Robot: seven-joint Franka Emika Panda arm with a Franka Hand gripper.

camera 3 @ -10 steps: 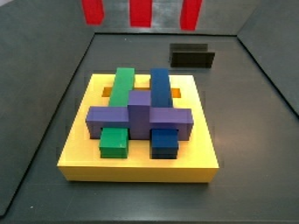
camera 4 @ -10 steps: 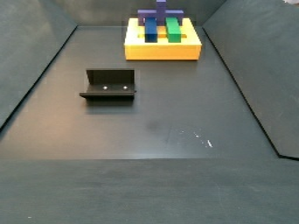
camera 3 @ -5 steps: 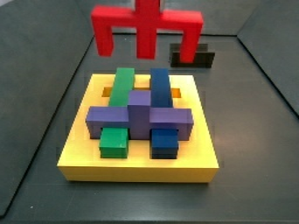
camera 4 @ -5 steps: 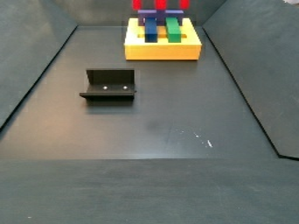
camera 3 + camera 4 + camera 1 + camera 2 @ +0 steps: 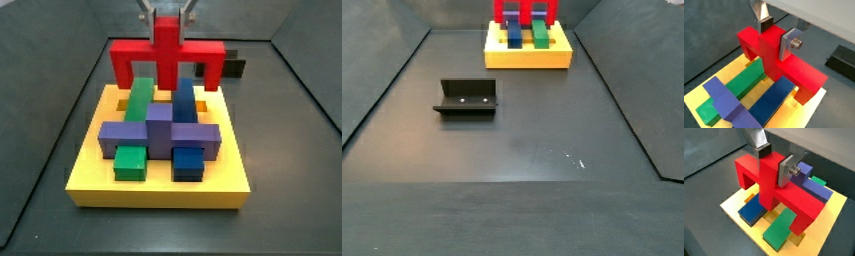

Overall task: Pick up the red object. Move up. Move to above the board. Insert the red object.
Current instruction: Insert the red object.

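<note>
You had the gripper (image 5: pixel 777 34) pinching the red object (image 5: pixel 774 55) by its raised middle, just above the board's (image 5: pixel 88 170) far end over the green block (image 5: pixel 138 97) and blue block (image 5: pixel 183 101); any misalignment risked its legs jamming on them.

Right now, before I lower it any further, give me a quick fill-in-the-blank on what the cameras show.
1. The gripper is shut on the ____ object.
2. That piece hangs above the yellow ____, not on the floor.
3. On the slab, the green block and the blue block lie side by side under a ____ cross-shaped block.
4. The dark L-shaped ____ stands on the floor apart from the slab.

Missing words: red; board; purple; fixture
</note>
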